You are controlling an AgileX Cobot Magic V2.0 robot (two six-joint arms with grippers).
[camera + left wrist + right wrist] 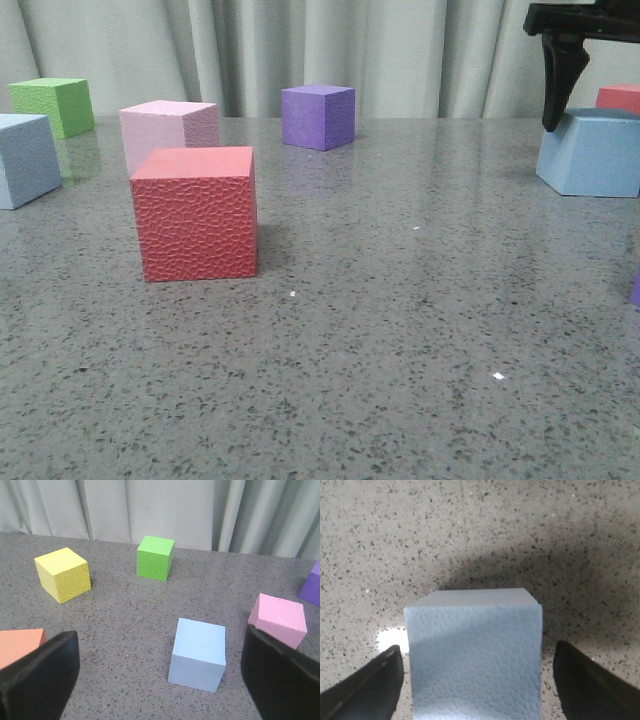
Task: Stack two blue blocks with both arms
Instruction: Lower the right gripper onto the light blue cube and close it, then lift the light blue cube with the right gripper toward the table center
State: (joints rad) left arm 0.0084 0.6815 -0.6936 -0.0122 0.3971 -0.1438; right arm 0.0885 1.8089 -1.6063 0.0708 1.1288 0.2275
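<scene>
One blue block [592, 152] is seen at the right edge of the front view, resting on the speckled grey table [400, 330], though it appears slightly tilted there and this cannot be judged with certainty. In the right wrist view this block [475, 652] is framed between the two black fingers [367, 685] of the right gripper [475, 690], which are spread wide on either side of it with a gap left at each flank; nothing is clasped. In the front view one dark finger [560, 75] is shown reaching down at the block's upper left side.

The second blue block [25, 160] is found at the far left edge of the front view, flat on the table and well apart from the first. In the left wrist view it [198, 654] is seen between the parted fingers of the left gripper [160, 680], ahead of their tips and untouched; the jaws are held apart with nothing in them.

Beside this block a pink cube [278, 619] is placed, and farther back a green cube [156, 557] and a yellow cube [63, 574] are set apart from one another. A textured red cube [195, 212] is stood nearest the front camera, with the pink cube [170, 130] just behind it and a purple cube [318, 116] near the curtain [400, 50].
</scene>
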